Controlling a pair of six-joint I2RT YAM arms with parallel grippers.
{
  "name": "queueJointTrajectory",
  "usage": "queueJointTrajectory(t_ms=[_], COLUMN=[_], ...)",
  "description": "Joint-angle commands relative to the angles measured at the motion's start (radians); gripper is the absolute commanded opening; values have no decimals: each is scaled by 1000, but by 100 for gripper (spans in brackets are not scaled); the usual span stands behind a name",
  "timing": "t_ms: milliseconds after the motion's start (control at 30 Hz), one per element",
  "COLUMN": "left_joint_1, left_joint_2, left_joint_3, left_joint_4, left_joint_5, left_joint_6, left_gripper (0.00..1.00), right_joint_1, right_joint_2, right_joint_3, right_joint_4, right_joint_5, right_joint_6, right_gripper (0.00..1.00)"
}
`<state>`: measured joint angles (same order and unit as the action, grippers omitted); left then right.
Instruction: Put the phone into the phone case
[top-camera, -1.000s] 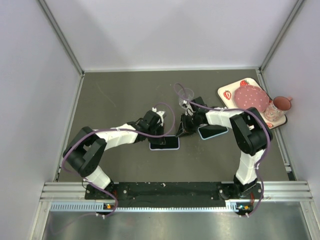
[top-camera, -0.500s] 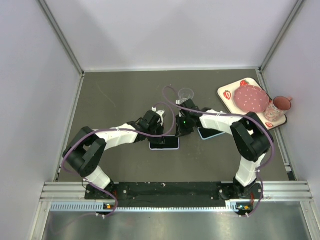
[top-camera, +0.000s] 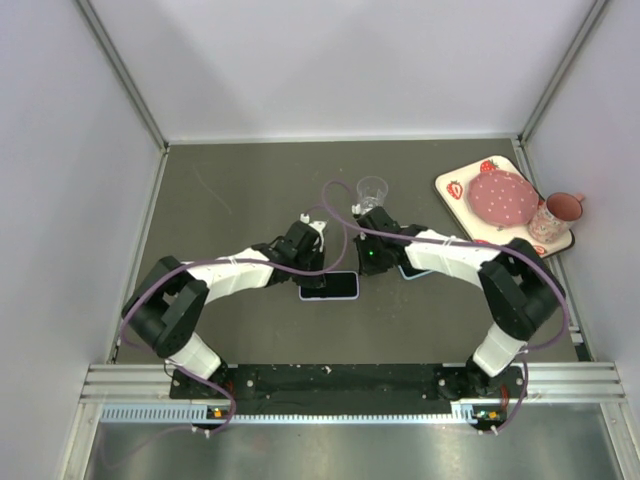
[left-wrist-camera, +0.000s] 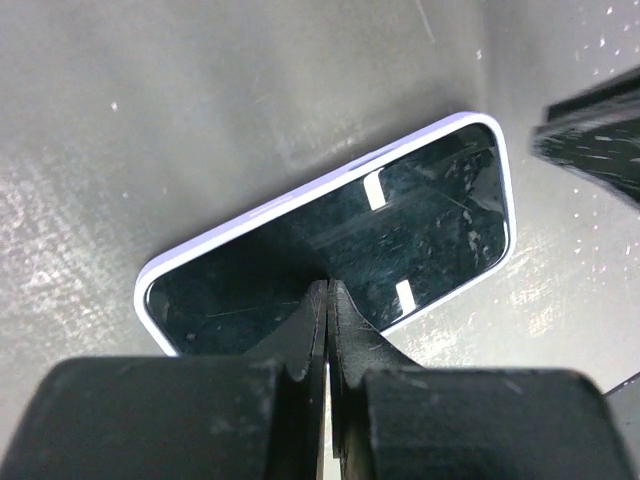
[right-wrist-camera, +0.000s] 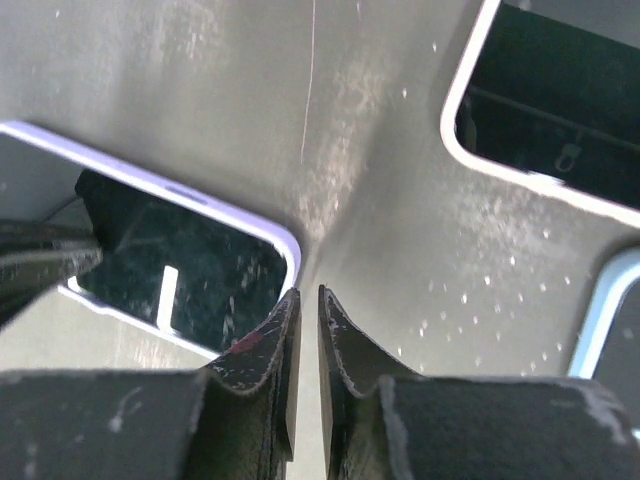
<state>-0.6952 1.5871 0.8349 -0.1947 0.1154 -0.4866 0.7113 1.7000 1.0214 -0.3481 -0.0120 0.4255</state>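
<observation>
On a dull grey table (top-camera: 230, 200), the left gripper (left-wrist-camera: 327, 285), jaws closed tight on nothing, presses its tips on the glossy black screen of a flat rectangular phone with a lavender rim (left-wrist-camera: 400, 215). The right gripper (right-wrist-camera: 303, 292), narrowed to a thin slit and also holding nothing, hovers just off that phone's corner. What looks like a white-rimmed black phone case (right-wrist-camera: 560, 120) lies apart, beside the right arm.
</observation>
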Motion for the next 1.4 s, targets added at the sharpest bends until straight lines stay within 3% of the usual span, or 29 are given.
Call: queueJointTrajectory(t_ms=[0, 267, 467, 567, 633, 900, 1067, 1367], left_joint_1=[5, 5, 5, 5, 5, 6, 6, 6], left_joint_2=[-55, -293, -527, -645, -743, -1029, -1079, -989], left_joint_3=[-45, -138, -223, -266, -307, -408, -401, -359], left_joint_4=[-71, 26, 99, 116, 139, 219, 201, 169], left_joint_5=[-63, -68, -88, -106, -137, -214, -226, -229], left_joint_6=[25, 29, 34, 31, 29, -1, 0, 14], left_gripper=[0, 0, 13, 29, 53, 94, 99, 99], right_joint_1=[-7, -81, -111, -115, -116, -116, -118, -124], right_joint_2=[-182, -456, -614, -681, -709, -824, -804, -743], right_joint_3=[-30, -161, -247, -279, -296, -354, -345, -319], right_joint_4=[-17, 133, 196, 221, 236, 290, 287, 265], right_joint_5=[-43, -154, -134, -117, -108, -85, -89, -94], right_joint_6=[-13, 38, 41, 44, 47, 39, 36, 52], right_gripper=[15, 34, 57, 64, 72, 99, 99, 99])
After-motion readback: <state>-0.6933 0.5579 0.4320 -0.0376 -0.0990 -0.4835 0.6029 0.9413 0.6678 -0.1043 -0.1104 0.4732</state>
